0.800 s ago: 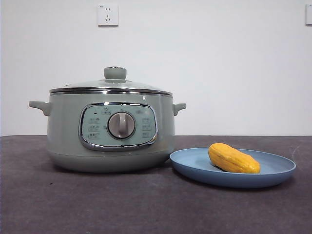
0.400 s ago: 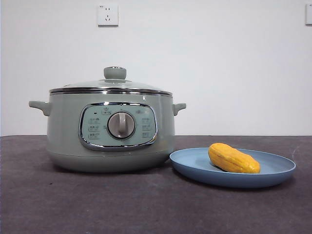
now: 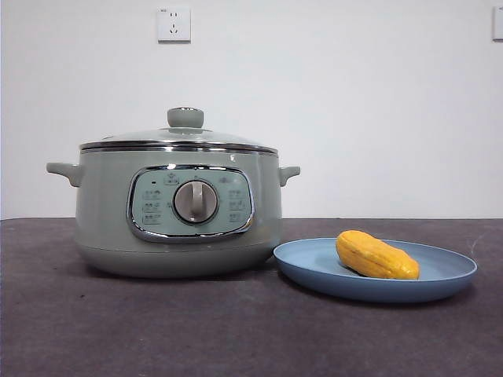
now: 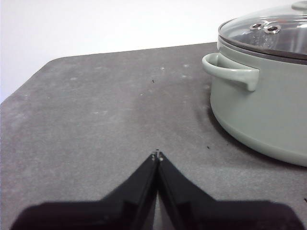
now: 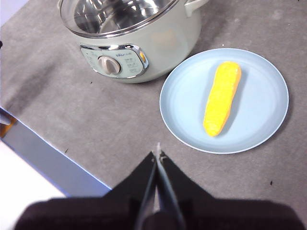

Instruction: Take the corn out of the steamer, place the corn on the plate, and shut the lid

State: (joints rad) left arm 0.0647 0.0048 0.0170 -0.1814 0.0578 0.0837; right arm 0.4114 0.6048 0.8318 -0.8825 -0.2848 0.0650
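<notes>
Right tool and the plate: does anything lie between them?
Nothing. In the right wrist view, only bare dark table separates the shut right tool from the plate, where the corn lies.

Low front camera and both wrist cameras share the steamer (image 3: 179, 212).

Dark grey table (image 3: 157, 338) w/ felt-like top, small specks on it. White wall (image 3: 354, 102) behind. White power socket (image 3: 174, 23) high on wall, 2nd white fitting (image 3: 497, 22) at right edge, cut off.
</notes>
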